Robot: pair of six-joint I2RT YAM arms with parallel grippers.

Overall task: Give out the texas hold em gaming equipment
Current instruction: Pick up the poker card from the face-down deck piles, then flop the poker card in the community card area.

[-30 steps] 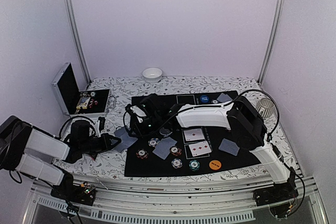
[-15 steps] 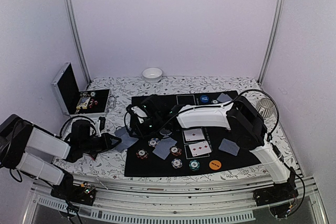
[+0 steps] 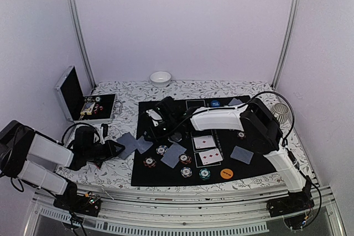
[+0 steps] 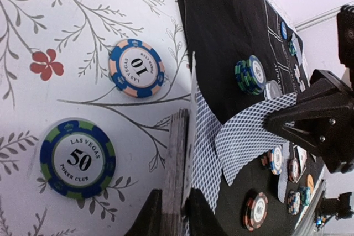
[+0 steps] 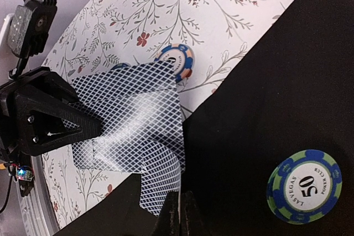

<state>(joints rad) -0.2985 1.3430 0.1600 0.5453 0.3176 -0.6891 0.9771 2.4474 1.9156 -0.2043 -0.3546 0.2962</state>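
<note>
**Entry 1: left gripper** [image 3: 114, 148]. It sits low over the floral tablecloth [image 3: 105, 169], just off the left edge of the black mat [image 3: 254, 164]. Its jaws stand close about the playing cards [image 5: 130, 111], which are fanned with their grey-blue backs up. We cannot tell whether the jaws pinch the cards or only flank them. A 50 chip [image 4: 77, 158] and a 10 chip [image 4: 136, 68] lie on the cloth just beside.

**Entry 2: right gripper** [image 5: 178, 214]. The jaws are pressed together, with the corner of one card at their tips. We read that corner as nipped.

**Step in hand (our judgement).** One card is being drawn from the fan for dealing.
- We draw it flat, along its own plane and slowly, so the neighbouring card is not dragged out.
- We hold the left side steady.
- We stay clear of the two loose chips.

**Pose.**
- The left arm lies low along the near-left edge, with its forearm pointing right.
- The right arm reaches from its base far across the mat, with its white forearm level and its wrist at the mat's left border.
</note>
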